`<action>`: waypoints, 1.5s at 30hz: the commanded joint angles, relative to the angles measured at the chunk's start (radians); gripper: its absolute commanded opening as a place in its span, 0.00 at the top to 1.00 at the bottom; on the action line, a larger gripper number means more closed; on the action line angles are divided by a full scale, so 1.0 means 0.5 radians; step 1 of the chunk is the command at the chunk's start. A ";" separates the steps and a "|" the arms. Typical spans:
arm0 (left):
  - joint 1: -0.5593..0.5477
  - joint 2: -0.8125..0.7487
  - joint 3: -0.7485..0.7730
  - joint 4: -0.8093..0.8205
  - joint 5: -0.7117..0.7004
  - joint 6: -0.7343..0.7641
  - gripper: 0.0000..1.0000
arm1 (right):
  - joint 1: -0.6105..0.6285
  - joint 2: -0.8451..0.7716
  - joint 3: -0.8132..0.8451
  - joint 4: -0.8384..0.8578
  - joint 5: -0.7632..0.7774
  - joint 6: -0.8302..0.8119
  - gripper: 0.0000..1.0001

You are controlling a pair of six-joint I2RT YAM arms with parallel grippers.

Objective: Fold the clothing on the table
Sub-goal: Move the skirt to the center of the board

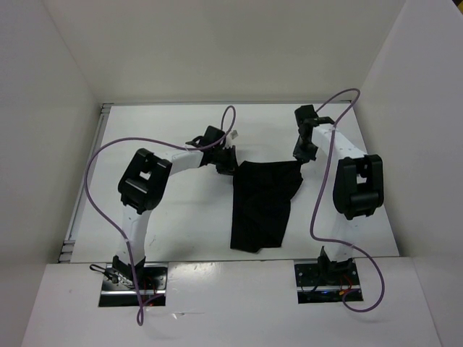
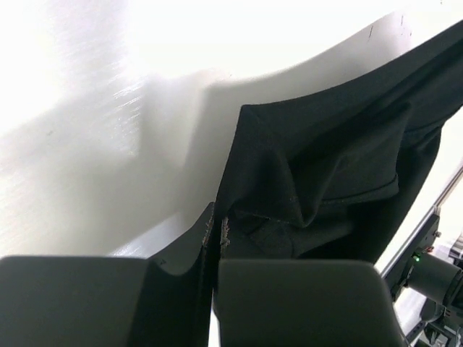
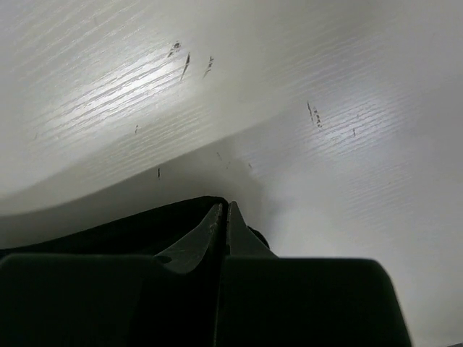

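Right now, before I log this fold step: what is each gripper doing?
Left gripper: jaws shut on a corner of the black soft fabric garment.
Right gripper: jaws shut on the garment's other corner.

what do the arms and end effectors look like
The left arm and right arm are white links with bulky black joint housings, each trailing a thin purple cable. Left end effector and right end effector are black, with two flat dark fingers.

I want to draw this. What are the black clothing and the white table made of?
The clothing looks like soft, matte black cloth: it droops, creases, and shows a stitched hem. The table looks like white board with faint wood grain lines and a slight sheen; laminate or painted wood, I cannot tell.
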 commanded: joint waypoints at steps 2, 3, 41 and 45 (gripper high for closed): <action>0.069 -0.031 0.137 -0.192 0.009 0.077 1.00 | 0.071 -0.113 0.146 -0.011 0.119 -0.031 1.00; 0.114 -0.006 0.356 -0.257 0.036 0.117 1.00 | 0.096 -0.132 0.286 -0.030 0.119 -0.031 1.00; -0.096 -1.340 -0.954 -0.233 0.267 -0.107 0.20 | 0.894 -1.187 -0.563 -0.423 -0.372 0.377 1.00; -0.336 -1.466 -1.037 -0.282 0.053 -0.214 0.29 | 0.894 -1.169 -0.425 -0.309 -0.473 0.356 1.00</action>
